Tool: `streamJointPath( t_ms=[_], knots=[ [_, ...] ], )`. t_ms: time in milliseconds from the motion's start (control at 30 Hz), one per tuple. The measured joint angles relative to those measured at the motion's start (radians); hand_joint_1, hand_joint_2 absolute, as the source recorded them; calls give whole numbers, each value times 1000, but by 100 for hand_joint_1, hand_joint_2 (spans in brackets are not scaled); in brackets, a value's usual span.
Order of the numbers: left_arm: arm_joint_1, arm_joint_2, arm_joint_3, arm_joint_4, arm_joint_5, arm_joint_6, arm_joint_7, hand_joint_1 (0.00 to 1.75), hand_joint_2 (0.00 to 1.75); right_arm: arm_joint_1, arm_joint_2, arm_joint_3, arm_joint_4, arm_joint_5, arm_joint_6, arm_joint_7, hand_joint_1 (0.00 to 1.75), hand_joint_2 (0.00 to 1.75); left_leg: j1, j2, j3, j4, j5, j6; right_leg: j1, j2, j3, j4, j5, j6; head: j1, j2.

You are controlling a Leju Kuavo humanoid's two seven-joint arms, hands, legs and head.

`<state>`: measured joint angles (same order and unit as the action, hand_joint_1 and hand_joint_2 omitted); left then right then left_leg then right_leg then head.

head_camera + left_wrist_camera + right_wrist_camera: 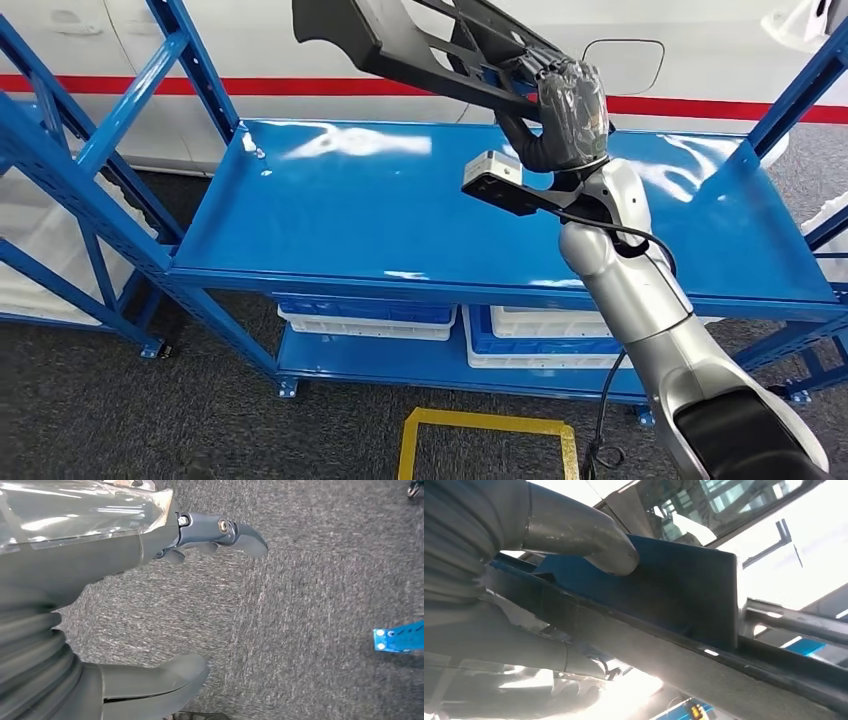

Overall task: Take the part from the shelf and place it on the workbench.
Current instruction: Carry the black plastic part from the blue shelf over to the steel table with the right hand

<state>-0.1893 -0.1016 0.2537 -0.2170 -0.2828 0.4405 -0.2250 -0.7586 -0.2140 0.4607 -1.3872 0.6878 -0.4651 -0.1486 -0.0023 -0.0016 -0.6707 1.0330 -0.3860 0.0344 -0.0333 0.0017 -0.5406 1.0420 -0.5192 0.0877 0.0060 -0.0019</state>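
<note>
Left hand (100, 605) hangs over grey carpet (310, 605), fingers apart, holding nothing. Blue shelf (350, 210) sits below and in front of the right hand (572, 110), top deck bare under it. Right hand grips the long black part (400, 45), thumb (584, 542) pressed on its blue panel; the part is lifted off the deck, stretching out to the hand's left. Pick looks done; carry to the workbench and set-down are left. No workbench seen.
</note>
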Motion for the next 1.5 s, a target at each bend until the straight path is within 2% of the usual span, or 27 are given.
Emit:
streamJointPath(
  t_ms=[67,100,167,233,267,300,333,400,467,533,600,633,700,767,833,900,967,1000,1067,1133,1200,1267,1300,1333,1400,1467,1500],
  knots=[
    [2,1,2,1,0,0,1,0,175,1,6,1,-1,-1,0,0,175,175,2,-2,-13,7,3,-6,-7,-1,-17,5,10,-19,-3,0],
    [2,2,4,1,0,0,1,0,175,0,10,2,-2,-1,0,1,175,175,5,-2,-21,20,-15,-10,-9,-2,-25,6,18,-32,-4,0],
    [3,2,7,1,0,0,1,0,175,-3,16,2,-4,-1,0,1,175,175,10,-1,-48,102,-102,-21,-9,-2,-44,6,35,-59,-5,0],
    [2,2,8,1,-1,0,1,0,175,-3,20,3,-5,-2,0,1,175,175,12,-1,-78,232,-190,-28,-5,-2,-67,6,53,-73,-6,0],
    [2,2,8,1,-1,0,1,0,175,-3,21,3,-5,-3,0,1,175,175,13,-1,-82,280,-206,-28,-4,-2,-78,6,62,-76,-6,0],
    [2,2,8,1,-1,0,1,0,175,-3,22,4,-6,-4,0,1,175,175,14,-1,-73,299,-199,-26,-2,-2,-89,7,71,-76,-6,0],
    [2,2,8,1,-3,0,1,0,175,-3,22,4,-8,-5,0,1,175,175,14,-1,-47,284,-176,-22,-1,-2,-99,7,80,-75,-7,0],
    [-1,2,8,1,-11,0,0,0,175,-1,21,1,-22,-4,1,3,175,175,11,-3,51,171,-140,-7,3,-1,-116,7,97,-69,-7,0],
    [-6,1,8,0,-23,0,2,0,175,5,16,-4,-45,-1,1,8,175,175,5,-7,141,44,-148,4,5,-2,-125,4,113,-58,-5,0],
    [-10,-2,8,0,-30,2,4,0,175,16,13,-9,-66,3,4,13,175,175,-3,-8,164,-6,-154,9,4,-4,-128,-5,133,-42,-4,0],
    [-10,-5,8,0,-32,3,7,0,175,31,8,-12,-80,5,7,16,175,175,-2,-3,154,-22,-129,18,6,-4,-139,-4,132,-33,-3,0],
    [-10,-6,8,0,-32,3,7,0,175,37,5,-13,-85,6,9,17,175,175,-1,0,145,-30,-114,24,9,-4,-150,15,108,-37,-2,0],
    [-10,-8,8,0,-32,4,7,0,175,46,1,-14,-93,10,14,18,175,175,-3,5,119,-35,-87,35,12,-3,-182,114,20,-54,-1,0],
    [-9,-9,8,0,-31,4,7,0,175,53,-2,-15,-99,13,20,21,175,175,-7,7,87,-34,-62,39,12,-2,-201,239,-37,-55,0,0],
    [-9,-10,8,0,-31,5,7,0,175,60,-2,-15,-105,16,25,24,175,175,-10,8,54,-31,-38,38,13,-2,-177,278,-12,-34,1,0],
    [-8,-11,8,0,-31,4,7,0,175,63,-2,-15,-115,20,30,29,175,175,-11,9,23,-23,-19,33,13,-2,-89,183,23,-23,1,0],
    [-8,-12,8,0,-32,3,6,0,175,65,-2,-16,-132,24,35,35,175,175,-14,8,1,-12,-2,24,20,-2,16,33,1,-34,0,0],
    [-8,-12,8,0,-33,3,5,0,175,65,-2,-17,-139,25,36,37,175,175,-15,8,-6,-9,7,19,24,-1,45,-16,-15,-42,0,0],
    [-5,-11,8,0,-33,3,5,0,175,68,-3,-19,-148,27,37,39,175,175,-14,6,-13,-11,23,10,21,-2,49,-42,-15,-55,0,0],
    [-2,-10,8,0,-34,3,5,0,175,71,-3,-18,-152,27,39,40,175,175,-10,2,-26,11,-12,-4,9,-5,34,-43,6,-72,-2,0],
    [-1,-10,8,0,-34,3,5,0,175,71,-2,-18,-155,27,40,41,175,175,-1,-2,-52,102,-109,-19,3,-7,10,-44,31,-85,-5,0],
    [-1,-9,8,0,-34,3,5,0,175,72,-1,-17,-157,27,41,41,175,175,12,-1,-74,225,-177,-34,3,-8,-18,-43,54,-85,-5,0],
    [-1,-9,8,0,-34,3,5,0,175,73,-1,-17,-157,27,41,41,175,175,19,-1,-73,264,-176,-42,1,-8,-32,-41,65,-81,-5,0],
    [-1,-9,8,0,-34,3,5,0,175,74,-1,-16,-157,27,41,41,175,175,26,-1,-57,273,-154,-48,-1,-8,-47,-39,75,-76,-5,0],
    [-1,-9,8,0,-34,3,5,0,175,75,-1,-17,-159,27,42,41,175,175,40,-1,22,197,-103,-59,-7,-8,-73,-31,92,-62,-6,0],
    [-4,-10,8,-1,-35,3,4,0,175,73,-2,-19,-165,27,42,41,175,175,44,-5,121,64,-116,-64,-8,-8,-88,-24,104,-45,-5,0],
    [-5,-11,8,-1,-35,3,4,0,175,71,-2,-20,-168,27,42,41,175,175,41,-7,149,17,-130,-61,-6,-9,-92,-25,113,-36,-4,0]
  ],
)
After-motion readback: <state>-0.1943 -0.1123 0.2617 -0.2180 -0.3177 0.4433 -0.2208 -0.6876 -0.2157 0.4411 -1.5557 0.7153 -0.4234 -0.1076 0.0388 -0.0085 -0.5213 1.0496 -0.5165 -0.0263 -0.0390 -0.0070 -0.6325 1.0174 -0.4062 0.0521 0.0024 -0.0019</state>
